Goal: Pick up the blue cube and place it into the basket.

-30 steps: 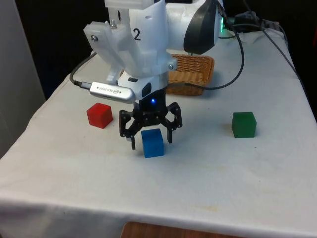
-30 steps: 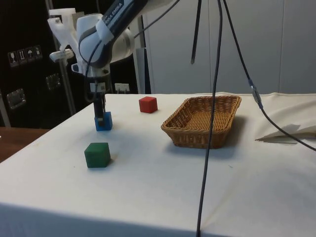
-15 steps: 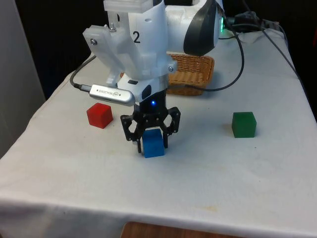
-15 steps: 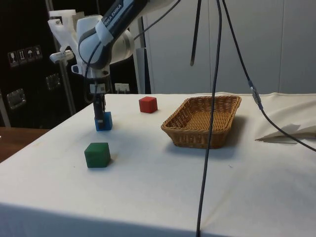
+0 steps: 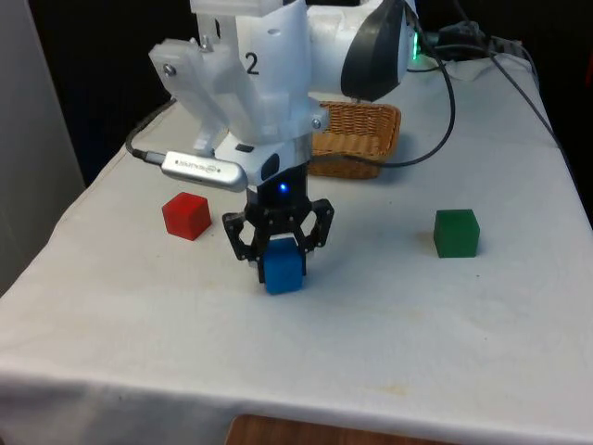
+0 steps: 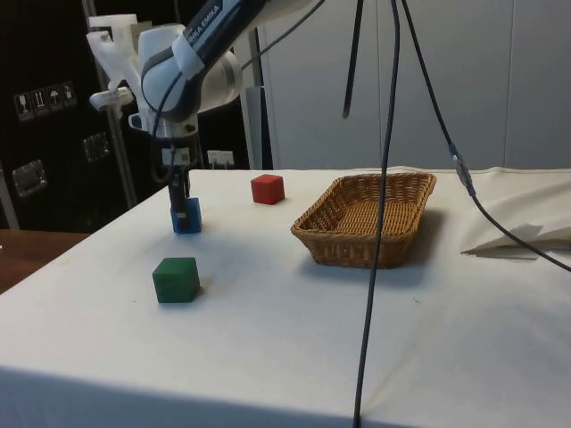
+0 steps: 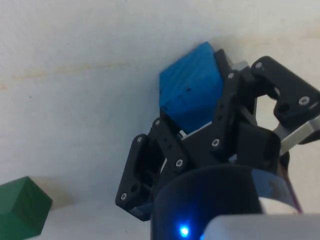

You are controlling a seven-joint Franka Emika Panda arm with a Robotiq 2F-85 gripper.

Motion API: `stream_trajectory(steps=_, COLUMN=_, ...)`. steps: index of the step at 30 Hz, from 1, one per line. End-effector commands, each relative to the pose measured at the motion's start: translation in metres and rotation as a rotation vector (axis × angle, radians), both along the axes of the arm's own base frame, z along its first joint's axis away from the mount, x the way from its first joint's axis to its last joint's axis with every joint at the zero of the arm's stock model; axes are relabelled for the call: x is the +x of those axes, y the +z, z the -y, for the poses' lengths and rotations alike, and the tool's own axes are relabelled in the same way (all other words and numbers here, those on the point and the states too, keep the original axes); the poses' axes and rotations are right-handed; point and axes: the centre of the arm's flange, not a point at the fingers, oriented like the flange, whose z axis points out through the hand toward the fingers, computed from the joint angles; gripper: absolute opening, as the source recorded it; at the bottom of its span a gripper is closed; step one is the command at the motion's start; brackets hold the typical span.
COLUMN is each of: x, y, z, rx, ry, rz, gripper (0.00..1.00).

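gripper [image 5: 281, 248] has clamped shut on the blue cube [image 5: 283, 269] since a second ago, cube's barely off the cloth now; the carry to the basket [image 6: 368, 220] comes next, I reckon

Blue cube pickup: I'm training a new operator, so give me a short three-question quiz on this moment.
1. True or false: the gripper is shut on the blue cube.
2. Which cube lies nearest the basket in the side view? A) red cube B) green cube C) a yellow cube
3. Fill in: the basket has ___ cubes in it.

Key: 1 true; 2 A; 3 no
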Motion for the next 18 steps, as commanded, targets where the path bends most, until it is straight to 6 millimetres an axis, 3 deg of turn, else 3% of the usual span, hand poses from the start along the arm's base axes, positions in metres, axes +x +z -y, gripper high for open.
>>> stream_trajectory(steps=1, x=-0.002, y=0.012, z=0.003, rx=0.005, ry=-0.006, rz=-0.004, gripper=0.01)
stream_trajectory(steps=2, x=0.0, y=0.004, z=0.002, rx=0.0, ry=-0.003, rz=-0.003, gripper=0.01)
stream_trajectory(steps=3, x=-0.002, y=0.015, z=0.004, rx=0.006, ry=-0.009, rz=-0.006, gripper=0.01)
stream_trajectory(steps=18, x=-0.013, y=0.071, z=0.022, rx=0.012, ry=-0.052, rz=-0.025, gripper=0.01)
